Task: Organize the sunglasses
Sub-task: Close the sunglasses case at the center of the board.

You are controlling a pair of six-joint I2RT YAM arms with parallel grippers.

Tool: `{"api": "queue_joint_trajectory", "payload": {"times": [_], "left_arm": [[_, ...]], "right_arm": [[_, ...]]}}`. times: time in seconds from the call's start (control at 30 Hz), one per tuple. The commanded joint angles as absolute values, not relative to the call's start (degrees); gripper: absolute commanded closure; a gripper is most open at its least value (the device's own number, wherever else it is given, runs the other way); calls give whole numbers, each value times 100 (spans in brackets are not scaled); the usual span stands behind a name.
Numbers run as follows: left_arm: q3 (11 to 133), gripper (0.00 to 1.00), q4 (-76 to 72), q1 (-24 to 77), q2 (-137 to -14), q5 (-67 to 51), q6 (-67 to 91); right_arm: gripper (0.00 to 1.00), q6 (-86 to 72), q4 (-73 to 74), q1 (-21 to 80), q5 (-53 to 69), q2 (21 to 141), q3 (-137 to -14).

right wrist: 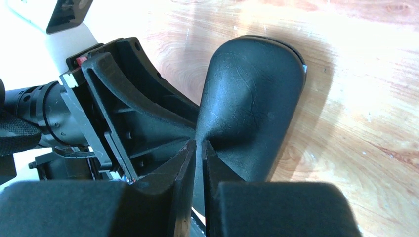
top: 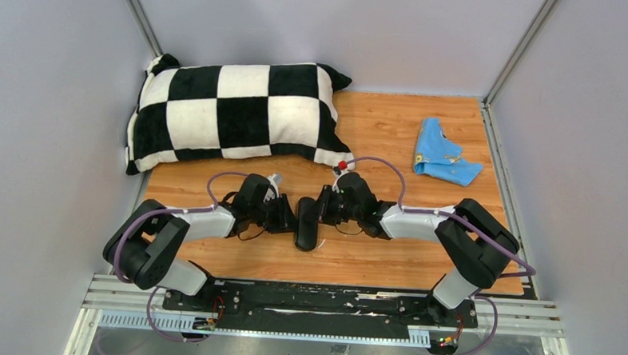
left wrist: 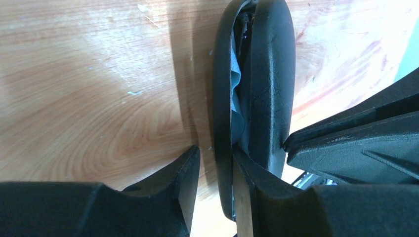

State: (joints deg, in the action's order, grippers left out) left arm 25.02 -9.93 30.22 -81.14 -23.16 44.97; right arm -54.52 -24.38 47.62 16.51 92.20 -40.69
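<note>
A black oblong case (top: 306, 225) stands on its edge on the wooden table (top: 393, 133), between the two arms. In the left wrist view the case (left wrist: 269, 74) is slightly ajar and a grey-blue cloth (left wrist: 236, 84) shows in the slit. The sunglasses are hidden from view. My left gripper (left wrist: 216, 150) is open and straddles the case's left shell: one finger (left wrist: 185, 170) stands apart from it on the outside, and the other finger (left wrist: 247, 182) sits in the slit. My right gripper (right wrist: 199, 143) is shut on the case (right wrist: 252, 103), pinching its shell from the other side.
A black-and-white checkered pillow (top: 233, 114) lies at the back left. A crumpled blue cloth (top: 444, 151) lies at the back right. Grey walls close in the table on both sides and at the back.
</note>
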Motion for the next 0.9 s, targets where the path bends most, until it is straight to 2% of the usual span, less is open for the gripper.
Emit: {"api": "queue_joint_trajectory", "payload": {"times": [0.0, 0.07, 0.23, 0.33, 0.4, 0.47, 0.6, 0.7, 0.87], "left_arm": [[2697, 59, 13, 3067, -7815, -1916, 3912], [2818, 56, 424, 3067, -7661, -1684, 3727], [3012, 39, 1095, 3063, -7275, -1429, 3285], [3135, 36, 1313, 3067, -7154, -1520, 3048], [3163, 39, 1382, 3067, -7093, -1578, 2976], [3141, 46, 1398, 3067, -7043, -1647, 2956], [3024, 48, 1237, 3067, -7045, -1802, 2989], [2940, 47, 1064, 3067, -7057, -1898, 3085], [2886, 47, 923, 3067, -7089, -1989, 3175]], "right_arm": [[85, -5396, -1756, 4843, 1582, 9687, -4186], [86, -5396, -1529, 4842, 1561, 9825, -4273], [86, -5341, -1107, 4850, 1495, 10038, -4458], [82, -5335, -1355, 4858, 1520, 9872, -4334], [73, -5317, -1598, 4856, 1514, 9640, -4204], [62, -5297, -1726, 4854, 1474, 9349, -4129], [25, -5224, -1594, 4852, 1452, 9095, -4192], [2, -5286, -1474, 4852, 1579, 9239, -4384], [0, -5691, -1887, 4852, 1763, 9540, -4419]]}}
